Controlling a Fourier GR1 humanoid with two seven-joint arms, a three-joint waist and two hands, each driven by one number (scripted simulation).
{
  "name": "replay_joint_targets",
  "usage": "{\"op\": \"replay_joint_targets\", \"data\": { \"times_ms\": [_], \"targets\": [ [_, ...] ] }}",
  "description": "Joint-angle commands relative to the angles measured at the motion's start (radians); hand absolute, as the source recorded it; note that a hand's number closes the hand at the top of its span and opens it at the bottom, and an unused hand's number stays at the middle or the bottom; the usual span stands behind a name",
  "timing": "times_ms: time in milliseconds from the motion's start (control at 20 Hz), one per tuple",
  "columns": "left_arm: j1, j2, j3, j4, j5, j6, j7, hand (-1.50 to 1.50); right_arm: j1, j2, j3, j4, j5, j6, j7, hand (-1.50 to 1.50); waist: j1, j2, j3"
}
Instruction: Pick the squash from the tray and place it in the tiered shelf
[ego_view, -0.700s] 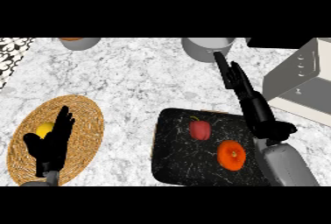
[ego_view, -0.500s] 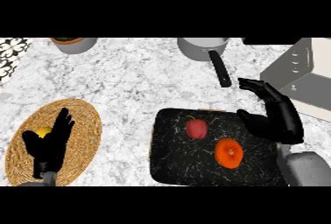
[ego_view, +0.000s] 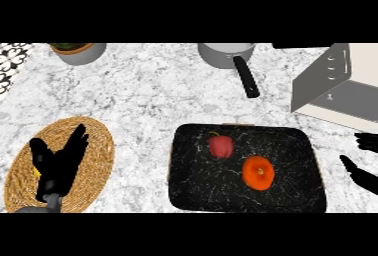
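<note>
Where the marble desk (ego_view: 155, 95) fills the head view, its grey-veined top carries every item noted below. At the upper right edge stands the tiered shelf (ego_view: 336, 82), a grey metal side panel with a pale board behind it, partly cut off by the frame. A black speckled tray (ego_view: 295, 150) lies right of centre, near the lower edge, with a corner close to the shelf's base. On the left lies a round woven mat (ego_view: 100, 150), well apart from the tray. At the top centre stands a grey pot (ego_view: 225, 52), its black handle (ego_view: 246, 76) pointing down toward the tray. A grey planter (ego_view: 77, 52) with green in it stands at the top left.

The left hand (ego_view: 59, 165) shows over the woven mat, fingers straight and released, pointing upward, holding nothing; a small yellow patch shows at its left side, too hidden to identify. The right hand (ego_view: 363, 172) shows only partly at the right edge, just beside the tray's right side and below the shelf; whether its fingers are released or clenched cannot be told, and it is not touching anything on the tray.

On the tray, the orange squash (ego_view: 258, 172) lies right of centre, untouched. A red pepper (ego_view: 221, 145) lies near it, up and to the left, the two apart.
</note>
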Motion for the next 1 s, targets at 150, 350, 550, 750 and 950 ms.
{"op": "replay_joint_targets", "data": {
  "times_ms": [150, 350, 550, 750, 950],
  "targets": [
    [-0.048, -0.005, -0.014, -0.027, -0.009, -0.013, 0.121, 0.0, 0.195, -0.094, -0.054, -0.159, -0.075, 0.222, -0.05, -1.5, 0.027, 0.003, -0.001],
    [-0.014, -0.008, 0.006, 0.01, -0.013, -0.052, 0.043, 0.0, 0.352, -0.106, -0.01, -0.43, -0.047, 0.241, 0.058, -1.5, 0.023, 0.002, -0.002],
    [-0.01, -0.004, 0.015, -0.016, 0.007, -0.063, 0.089, 0.0, 0.339, -0.22, -0.059, -0.628, -0.106, 0.277, 0.319, -1.5, 0.03, 0.002, -0.004],
    [0.002, -0.009, 0.004, -0.07, -0.018, -0.032, 0.118, 0.0, 0.305, -0.237, -0.003, -0.789, -0.036, 0.207, 0.58, -1.5, 0.041, 0.002, -0.003],
    [-0.062, -0.017, 0.009, 0.013, -0.034, -0.069, 0.088, 0.0, 0.162, -0.206, 0.147, -0.835, 0.121, 0.075, 0.856, -1.5, 0.056, 0.01, -0.004]
  ]
}}
